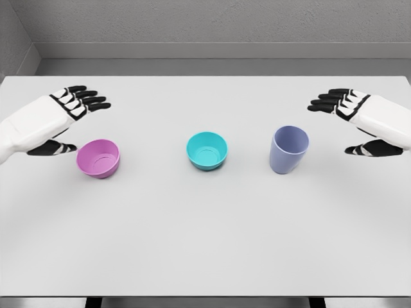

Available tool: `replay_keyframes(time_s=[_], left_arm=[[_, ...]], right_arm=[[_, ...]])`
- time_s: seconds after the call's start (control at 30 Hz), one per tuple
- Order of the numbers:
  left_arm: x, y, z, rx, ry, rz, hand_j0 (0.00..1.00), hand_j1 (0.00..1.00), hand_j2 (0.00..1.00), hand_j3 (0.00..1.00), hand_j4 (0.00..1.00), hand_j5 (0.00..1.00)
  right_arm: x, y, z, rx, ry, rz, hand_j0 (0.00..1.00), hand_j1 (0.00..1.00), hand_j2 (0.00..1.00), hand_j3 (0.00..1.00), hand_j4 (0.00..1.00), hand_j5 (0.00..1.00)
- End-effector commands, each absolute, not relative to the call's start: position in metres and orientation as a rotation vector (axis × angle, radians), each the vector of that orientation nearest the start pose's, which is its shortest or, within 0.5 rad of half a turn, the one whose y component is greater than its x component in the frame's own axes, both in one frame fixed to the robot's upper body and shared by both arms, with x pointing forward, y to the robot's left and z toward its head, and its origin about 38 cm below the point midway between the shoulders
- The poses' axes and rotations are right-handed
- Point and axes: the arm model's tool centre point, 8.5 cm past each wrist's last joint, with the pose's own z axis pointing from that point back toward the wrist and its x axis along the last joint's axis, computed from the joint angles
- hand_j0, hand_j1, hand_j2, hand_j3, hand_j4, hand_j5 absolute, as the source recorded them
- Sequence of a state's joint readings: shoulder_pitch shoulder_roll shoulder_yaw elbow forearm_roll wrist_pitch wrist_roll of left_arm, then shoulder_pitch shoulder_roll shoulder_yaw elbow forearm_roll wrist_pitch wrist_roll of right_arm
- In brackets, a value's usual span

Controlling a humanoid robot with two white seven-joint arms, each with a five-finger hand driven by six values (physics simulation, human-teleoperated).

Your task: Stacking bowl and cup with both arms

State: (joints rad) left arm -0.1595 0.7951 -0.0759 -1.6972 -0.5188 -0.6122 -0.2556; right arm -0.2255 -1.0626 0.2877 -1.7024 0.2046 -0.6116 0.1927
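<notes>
The near stretch of the pale grey surface (205, 250) lies bare in front of three vessels set in a row across its middle. At the left sits a small pink plastic bowl (99, 158), upright and flat on its base. In the centre stands a small teal plastic bowl (207, 151), well apart from the pink one. To its right stands a tall lavender plastic cup (288, 149), upright with its mouth open upward, near the teal bowl but not touching it. None of the three carries any visible brand, label or writing.

The left hand (61, 119) hovers just beside the pink bowl, fingers spread and extended, holding nothing; its thumb seems close to the bowl's rim, though contact is hard to judge. The right hand (359, 119) hangs to the right of the cup, likewise spread and empty. Beyond the surface's far edge rises a grey wall (205, 25).
</notes>
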Motion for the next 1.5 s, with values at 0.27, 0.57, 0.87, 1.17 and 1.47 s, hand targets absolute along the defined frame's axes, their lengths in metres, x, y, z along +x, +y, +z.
replay_keyframes(time_s=[0.27, 0.57, 0.87, 1.17, 1.47], left_arm=[[0.377, 0.347, 0.230, 0.698, -1.582, -1.894, 1.00, 1.00, 1.00, 1.00, 1.00, 1.00], [0.392, 0.301, 0.234, 0.449, -1.474, -2.170, 1.00, 1.00, 1.00, 1.00, 1.00, 1.00], [0.408, 0.292, 0.279, 0.464, -1.464, -2.254, 1.00, 1.00, 1.00, 1.00, 1.00, 1.00], [0.411, 0.283, 0.261, 0.224, -1.518, -2.157, 1.00, 1.00, 1.00, 1.00, 1.00, 1.00], [0.425, 0.308, 0.248, 0.276, -1.394, -2.045, 1.00, 1.00, 1.00, 1.00, 1.00, 1.00]], right_arm=[[0.362, -0.369, 0.276, -0.526, -1.737, 1.802, 1.00, 1.00, 1.00, 1.00, 1.00, 1.00], [0.363, -0.367, 0.278, -0.528, -1.750, 1.800, 1.00, 1.00, 1.00, 1.00, 1.00, 1.00], [0.363, -0.365, 0.279, -0.525, -1.770, 1.784, 1.00, 1.00, 1.00, 1.00, 1.00, 1.00], [0.366, -0.366, 0.287, -0.553, -1.757, 1.814, 1.00, 1.00, 1.00, 1.00, 1.00, 1.00], [0.367, -0.365, 0.277, -0.475, -1.547, 1.976, 1.00, 1.00, 1.00, 1.00, 1.00, 1.00]])
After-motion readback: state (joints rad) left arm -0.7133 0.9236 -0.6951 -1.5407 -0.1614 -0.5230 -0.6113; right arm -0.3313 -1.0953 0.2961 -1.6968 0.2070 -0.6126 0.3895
